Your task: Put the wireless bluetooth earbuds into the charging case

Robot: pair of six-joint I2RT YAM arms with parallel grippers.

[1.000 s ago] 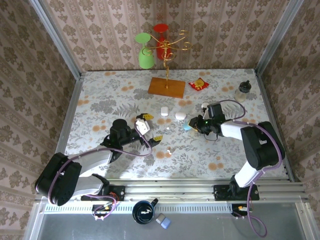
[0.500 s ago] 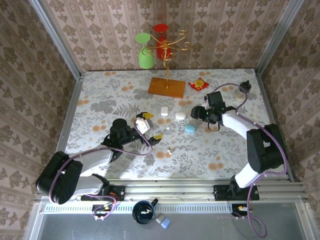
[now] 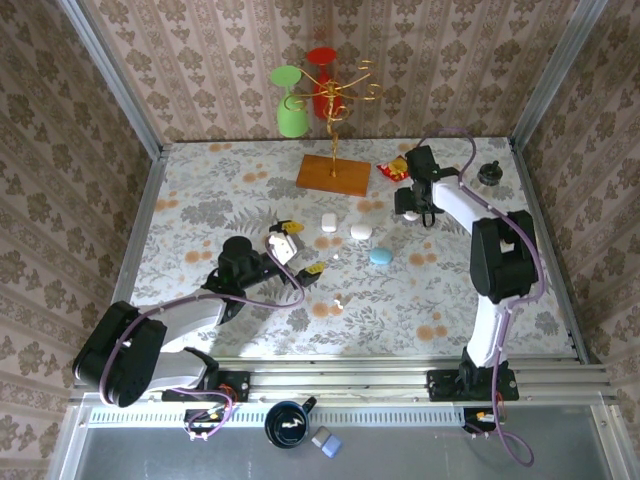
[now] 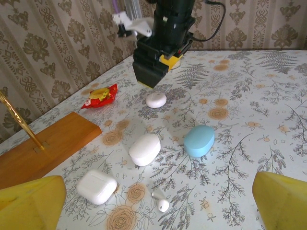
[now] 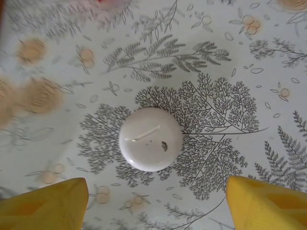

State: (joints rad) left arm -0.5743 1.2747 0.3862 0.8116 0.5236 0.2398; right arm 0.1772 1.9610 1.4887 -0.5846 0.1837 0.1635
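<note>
White earbud (image 4: 162,204): laid loose on the counter (image 3: 200,190), outside any case, near a square white case (image 4: 97,187), an oval white case (image 4: 144,149) and a blue case (image 4: 199,140). Left end effector (image 3: 300,252): spread fully wide, nothing gripped, the earbud lying ahead of it. Right end effector (image 5: 156,203): fingers set well apart, nothing gripped, positioned over a round white case (image 5: 151,145).

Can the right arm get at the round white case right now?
Likely yes: the right hand hangs open above the round white case, which lies alone on bare tablecloth.
</note>
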